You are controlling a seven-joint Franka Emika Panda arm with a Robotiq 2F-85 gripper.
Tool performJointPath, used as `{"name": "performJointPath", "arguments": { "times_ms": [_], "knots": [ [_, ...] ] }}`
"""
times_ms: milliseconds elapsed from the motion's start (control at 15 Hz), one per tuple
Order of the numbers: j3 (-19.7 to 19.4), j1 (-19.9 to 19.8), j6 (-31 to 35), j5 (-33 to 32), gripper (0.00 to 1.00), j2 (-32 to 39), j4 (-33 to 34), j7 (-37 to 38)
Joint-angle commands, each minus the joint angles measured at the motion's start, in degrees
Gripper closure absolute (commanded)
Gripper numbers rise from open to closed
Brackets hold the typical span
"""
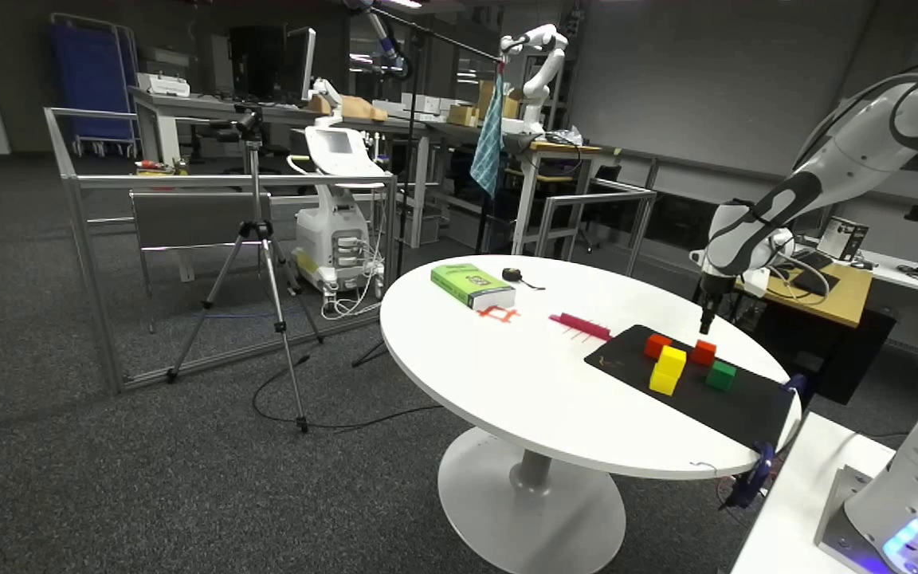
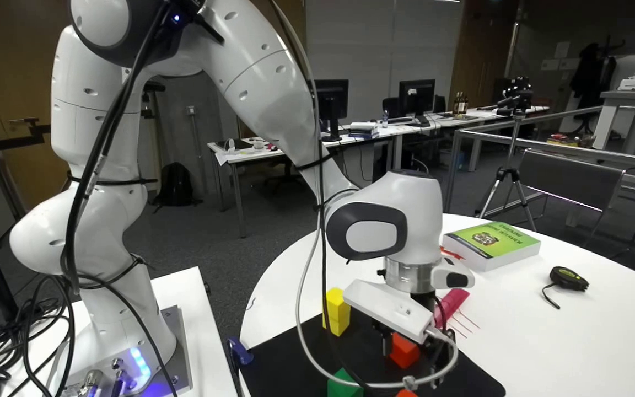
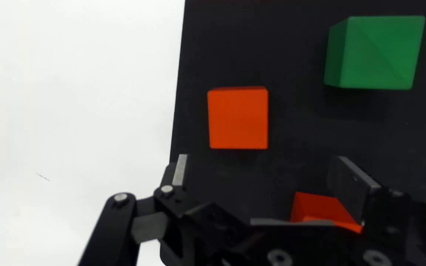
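In the wrist view, I am counting clock directions from my gripper, whose jaws are standing wide open, fingers well apart. White tabletop is spreading out at 9 o'clock. The straight edge of a black mat is running from 9 to 11 o'clock, leaving a narrow strip before a red cube. That cube is resting on the mat at 11 o'clock, apart from both fingers. A second red cube is lying at 4 o'clock, partly hidden behind my gripper. A green cube is sitting between 1 and 2 o'clock, a broad band of mat separating it from the first red cube.

The tabletop and mat are presenting smooth, flat surfaces. The first red cube is showing a plain square face with softened corners; the green cube is showing a diagonal line across its top.

In an exterior view, taking the tabletop's middle as the dial centre, a tripod is standing on grey carpet at 10 o'clock. A green book is also lying at 10 o'clock, a tape measure at 11, a magenta bar near 12, and stacked yellow cubes at 3.
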Motion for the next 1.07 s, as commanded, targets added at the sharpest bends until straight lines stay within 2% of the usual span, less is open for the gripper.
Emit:
{"name": "performJointPath", "arguments": {
  "times_ms": [0,267,400,733,1000],
  "knots": [
    [-0.2,-2.7,-2.6,-0.9,0.00,-1.7,-0.1,-9.2],
    [0.0,-4.1,-1.2,-0.1,0.00,0.2,0.4,-18.2],
    [1.3,-5.3,0.8,3.2,0.00,0.9,-0.1,-21.7],
    [4.2,-7.4,2.8,13.2,0.00,2.6,0.4,-26.0],
    [4.6,-8.3,3.3,17.6,0.00,3.6,0.8,-26.9]
  ]
}}
